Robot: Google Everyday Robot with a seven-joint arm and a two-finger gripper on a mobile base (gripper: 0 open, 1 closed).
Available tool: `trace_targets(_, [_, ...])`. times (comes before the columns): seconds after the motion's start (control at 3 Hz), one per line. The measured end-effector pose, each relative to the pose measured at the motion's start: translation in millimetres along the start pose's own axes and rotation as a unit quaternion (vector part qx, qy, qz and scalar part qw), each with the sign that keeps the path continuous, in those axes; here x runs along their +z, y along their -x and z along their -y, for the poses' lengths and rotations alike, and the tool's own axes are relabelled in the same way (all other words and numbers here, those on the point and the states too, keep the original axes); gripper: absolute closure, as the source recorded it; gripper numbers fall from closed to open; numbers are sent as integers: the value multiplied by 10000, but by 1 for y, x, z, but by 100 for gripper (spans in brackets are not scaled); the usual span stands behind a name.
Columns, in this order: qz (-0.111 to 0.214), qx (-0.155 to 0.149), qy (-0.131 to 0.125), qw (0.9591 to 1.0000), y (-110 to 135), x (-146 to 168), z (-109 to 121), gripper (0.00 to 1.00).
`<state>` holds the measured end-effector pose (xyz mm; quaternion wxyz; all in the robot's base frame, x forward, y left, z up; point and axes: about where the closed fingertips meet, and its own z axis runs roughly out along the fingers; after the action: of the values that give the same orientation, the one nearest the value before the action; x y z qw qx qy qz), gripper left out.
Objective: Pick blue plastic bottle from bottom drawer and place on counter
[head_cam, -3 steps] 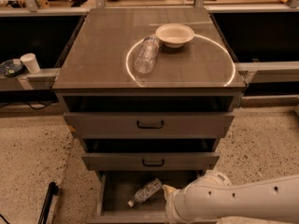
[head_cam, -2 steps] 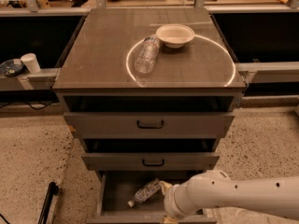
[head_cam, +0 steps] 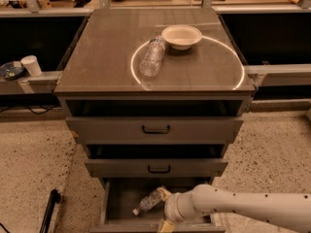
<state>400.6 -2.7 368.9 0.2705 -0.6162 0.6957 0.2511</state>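
Observation:
The blue plastic bottle (head_cam: 148, 202) lies on its side in the open bottom drawer (head_cam: 105, 204), white cap toward the front left. My gripper (head_cam: 164, 209) reaches into that drawer from the right on a white arm, just right of the bottle. It is open: one tan fingertip (head_cam: 163, 193) sits at the bottle's far end, and the other shows near the drawer's front edge. Nothing is held. The counter (head_cam: 97, 67) is the glossy cabinet top above, with a bright ring of light on it.
On the counter lie another clear bottle (head_cam: 151, 57) and a white bowl (head_cam: 181, 36). The two upper drawers stand slightly open. A paper cup (head_cam: 32, 65) and a dark dish (head_cam: 9, 71) sit on a ledge at the left. A black object (head_cam: 49, 210) lies on the floor.
My arm has moved left, further into the bottom drawer and closer to the bottle. The bottle has not moved.

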Motion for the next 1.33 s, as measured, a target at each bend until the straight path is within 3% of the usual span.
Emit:
trace_targets(0.33, [157,61,228,9996,-31,60,-10,0])
trace_targets(0.67, [156,58,226,9996,-31,60,-10,0])
trace_targets(1.0, [53,-68,180,9998,-46,54,-1,0])
trace_targets(1.33, [-83,-543,114,9984,-71,44,16,0])
